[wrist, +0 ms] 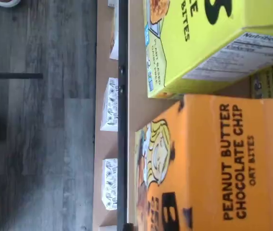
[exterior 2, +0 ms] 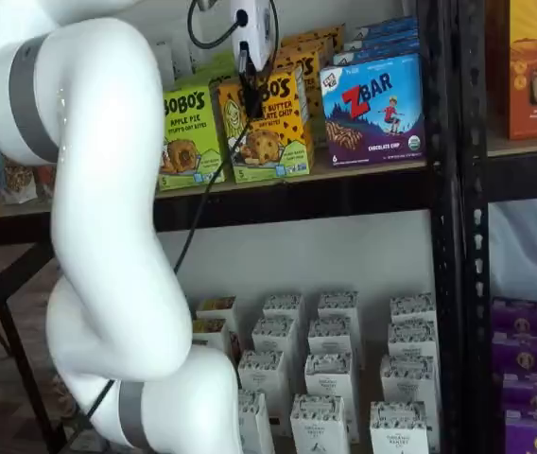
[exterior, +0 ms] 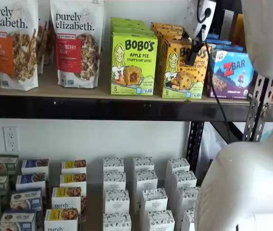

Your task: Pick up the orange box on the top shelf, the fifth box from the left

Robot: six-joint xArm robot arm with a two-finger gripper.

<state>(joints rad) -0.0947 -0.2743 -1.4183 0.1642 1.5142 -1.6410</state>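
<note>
Wrist view fills up with the orange box [wrist: 213,168], peanut butter chocolate chip lettering and the cartoon girl big and close, so the camera sits right above it. It stands at the front edge of the top shelf [exterior: 79,94], between the lime-green apple pie box [exterior: 133,63] on one side and the blue bar box [exterior: 231,73] on the other, with more orange cartons queued behind it.

In both shelf views the gripper [exterior: 192,57] hangs at the box's upper front, its white body over the top edge, and a black finger hanging down the front face. Only one dark finger reads clearly in a shelf view [exterior 2: 246,83], side-on, so I cannot tell whether the jaws are released or already clenched on the carton.

My read: this is the closing squeeze. To do it well, the fingers want to sit square across the carton's front and back, deep enough to bite below the top flap, not just pinching the lid. The green neighbour sits just beside, so keep centred. Then lift straight up before drawing back, or the carton may drag the row behind.
</note>
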